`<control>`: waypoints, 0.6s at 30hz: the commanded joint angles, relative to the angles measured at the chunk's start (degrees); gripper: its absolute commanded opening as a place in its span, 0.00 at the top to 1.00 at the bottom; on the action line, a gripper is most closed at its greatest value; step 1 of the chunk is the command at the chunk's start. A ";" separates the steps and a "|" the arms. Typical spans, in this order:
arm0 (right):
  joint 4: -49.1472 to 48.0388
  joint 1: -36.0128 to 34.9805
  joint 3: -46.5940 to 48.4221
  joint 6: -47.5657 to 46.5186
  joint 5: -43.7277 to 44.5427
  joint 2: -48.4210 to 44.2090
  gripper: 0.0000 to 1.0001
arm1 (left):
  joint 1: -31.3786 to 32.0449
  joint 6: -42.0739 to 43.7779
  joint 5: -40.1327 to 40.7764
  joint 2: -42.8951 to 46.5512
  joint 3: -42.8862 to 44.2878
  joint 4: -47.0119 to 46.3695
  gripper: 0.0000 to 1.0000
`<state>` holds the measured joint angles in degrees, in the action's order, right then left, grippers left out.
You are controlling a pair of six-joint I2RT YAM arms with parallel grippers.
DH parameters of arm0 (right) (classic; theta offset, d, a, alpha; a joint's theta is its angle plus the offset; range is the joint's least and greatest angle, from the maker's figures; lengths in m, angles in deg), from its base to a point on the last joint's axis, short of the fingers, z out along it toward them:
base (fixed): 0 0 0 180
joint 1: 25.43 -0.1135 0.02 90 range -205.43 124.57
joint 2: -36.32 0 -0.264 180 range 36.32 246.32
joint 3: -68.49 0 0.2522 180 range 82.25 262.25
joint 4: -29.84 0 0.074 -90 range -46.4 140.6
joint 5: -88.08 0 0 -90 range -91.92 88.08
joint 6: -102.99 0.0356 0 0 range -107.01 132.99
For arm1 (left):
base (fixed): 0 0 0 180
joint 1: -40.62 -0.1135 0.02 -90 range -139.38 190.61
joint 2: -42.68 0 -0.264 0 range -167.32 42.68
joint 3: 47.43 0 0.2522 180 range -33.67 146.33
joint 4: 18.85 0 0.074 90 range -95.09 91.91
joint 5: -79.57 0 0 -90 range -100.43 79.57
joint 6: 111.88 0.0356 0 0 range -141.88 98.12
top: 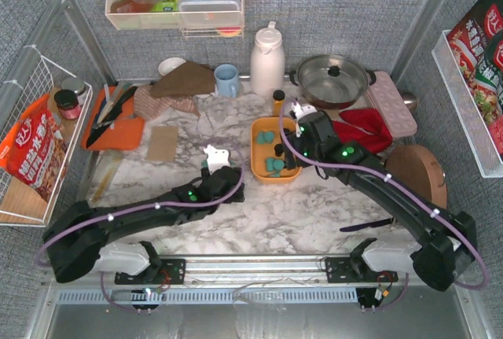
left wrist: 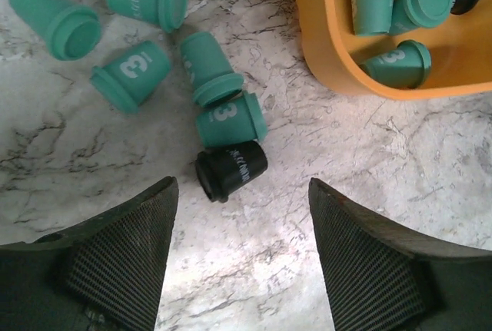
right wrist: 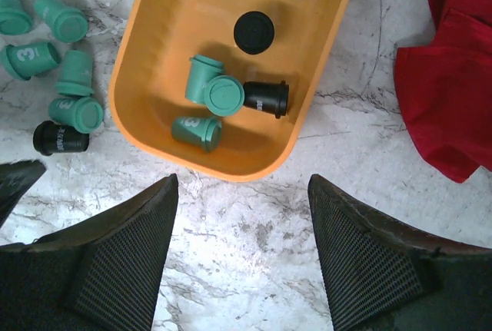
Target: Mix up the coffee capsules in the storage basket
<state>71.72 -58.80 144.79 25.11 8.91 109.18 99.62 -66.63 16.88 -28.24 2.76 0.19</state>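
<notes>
Six coffee capsules [left wrist: 231, 118] lie loose on the marble tabletop [left wrist: 92, 154] ahead of the left gripper [left wrist: 238, 254], outside the storage basket [left wrist: 323, 47], which sits ahead and to that gripper's right. Five are teal, all on their sides and pointing every which way. The nearest, a black capsule [left wrist: 231, 170], lies just beyond the gap between the fingers [left wrist: 123, 262]. Its long axis slants across that gap, wide rim toward the left finger, and it lies right against a teal pod marked 3. The left gripper's fingers are spread, with nothing between them.

The right gripper [right wrist: 242, 254] is likewise spread and empty, just short of the basket's near rounded end, whose wall stands between it and the pods inside. The basket's long axis runs away from this gripper, leaning a little right. Closest inside lies a teal pod marked 3 on its side. Just beyond it, two teal pods and a black pod [right wrist: 267, 98] cluster together (the black one lies crosswise). Farther in, another black pod [right wrist: 254, 31] stands on end, and more sit at the far end. A red cloth [right wrist: 453, 62] lies off to the right, apart from the basket.
</notes>
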 commanded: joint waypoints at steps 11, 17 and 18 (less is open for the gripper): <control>2.15 -0.01 -4.89 1.13 -3.04 -11.12 0.27 | 1.37 -12.40 9.21 -22.26 17.60 20.84 0.26; 1.86 -0.03 -5.06 1.23 -4.11 -12.42 0.27 | 2.92 -17.67 10.93 -29.67 23.56 27.88 0.25; 1.77 -0.03 -6.66 1.32 -4.30 -12.57 0.27 | 3.16 -18.33 10.70 -30.35 23.86 28.03 0.25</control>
<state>74.25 -58.80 139.64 25.96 5.79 97.25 102.15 -80.62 25.71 -56.37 25.05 22.22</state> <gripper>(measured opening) 0.730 0.755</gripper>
